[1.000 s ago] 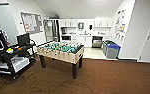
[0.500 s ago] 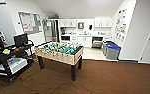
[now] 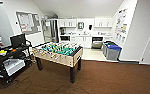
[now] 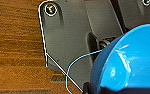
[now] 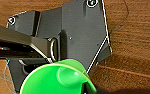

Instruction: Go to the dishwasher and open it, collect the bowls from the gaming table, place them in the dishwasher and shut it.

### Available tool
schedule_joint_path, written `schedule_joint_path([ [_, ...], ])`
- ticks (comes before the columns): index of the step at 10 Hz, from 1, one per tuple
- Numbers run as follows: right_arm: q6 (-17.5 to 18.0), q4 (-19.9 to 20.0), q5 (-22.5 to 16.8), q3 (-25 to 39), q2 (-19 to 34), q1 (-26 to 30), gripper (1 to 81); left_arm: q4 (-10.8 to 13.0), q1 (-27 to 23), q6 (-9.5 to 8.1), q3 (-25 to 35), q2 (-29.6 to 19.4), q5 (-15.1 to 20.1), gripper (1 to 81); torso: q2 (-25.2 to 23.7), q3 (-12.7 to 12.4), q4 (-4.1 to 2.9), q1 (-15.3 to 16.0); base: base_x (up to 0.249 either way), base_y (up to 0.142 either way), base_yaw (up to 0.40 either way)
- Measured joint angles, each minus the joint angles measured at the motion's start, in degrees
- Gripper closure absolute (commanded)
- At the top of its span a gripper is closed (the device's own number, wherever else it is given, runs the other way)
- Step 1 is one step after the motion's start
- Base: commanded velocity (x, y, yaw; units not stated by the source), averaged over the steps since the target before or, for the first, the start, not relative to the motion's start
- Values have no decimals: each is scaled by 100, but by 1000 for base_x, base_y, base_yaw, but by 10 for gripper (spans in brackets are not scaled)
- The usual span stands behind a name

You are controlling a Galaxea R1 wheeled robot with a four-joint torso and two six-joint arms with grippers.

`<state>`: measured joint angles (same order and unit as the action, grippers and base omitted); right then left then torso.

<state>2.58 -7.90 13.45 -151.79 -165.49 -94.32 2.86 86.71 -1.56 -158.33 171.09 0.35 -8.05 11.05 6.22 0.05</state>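
Bowls first: I see a bright blue bowl (image 4: 131, 60) big in my left wrist view and a bright green bowl (image 5: 57, 78) big in my right wrist view. Each one sits right up by its own wrist, over a brown wood-grain surface. I think each arm is carrying one, but I cannot tell how the fingers sit on either side, so I will not say they are pinched tight.

From the head camera I look across the room. The foosball table (image 3: 57, 52) stands in the middle, on the carpet. A black cart (image 3: 8, 60) is off to the left. The kitchen is at the far end, with white cabinets (image 3: 83, 40). The dishwasher (image 3: 97, 42) is there, low down, a dark square with its front looking dropped open. Grey bins (image 3: 112, 51) stand just beside it on the right.

My job now, I think, is to drive the bowls over there. To do it well I would go slow and smooth, so nothing tips out. I would pass on the right of the foosball table, where the floor is wide, and keep away from its corner and from the bins.
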Motion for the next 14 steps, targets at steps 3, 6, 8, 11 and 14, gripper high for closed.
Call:
schedule_joint_path([
  [3, 0, 10, 2, 0, 5, -2, 811, 0, -2, 0, 4, 24, -6, 811, 0, 0, 0, 2, 142, -89, 0],
  [6, 0, 11, 11, 0, -4, -4, 811, 2, -2, 0, 1, 35, -2, 811, 0, 0, 0, 0, 152, -97, 0],
  [8, 0, 11, 9, 0, 0, -11, 811, 9, 0, 0, 1, 33, 0, 811, 0, 0, 0, 0, 159, -101, 0],
  [11, 0, 11, 9, 0, -11, -6, 811, 33, 0, 0, 1, 62, -2, 811, 0, 0, 0, 0, 160, -101, 0],
  [14, 0, 11, 9, 0, -9, -6, 811, 38, 0, 0, 0, 63, 0, 811, 0, 0, 0, 0, 163, -101, 0],
])
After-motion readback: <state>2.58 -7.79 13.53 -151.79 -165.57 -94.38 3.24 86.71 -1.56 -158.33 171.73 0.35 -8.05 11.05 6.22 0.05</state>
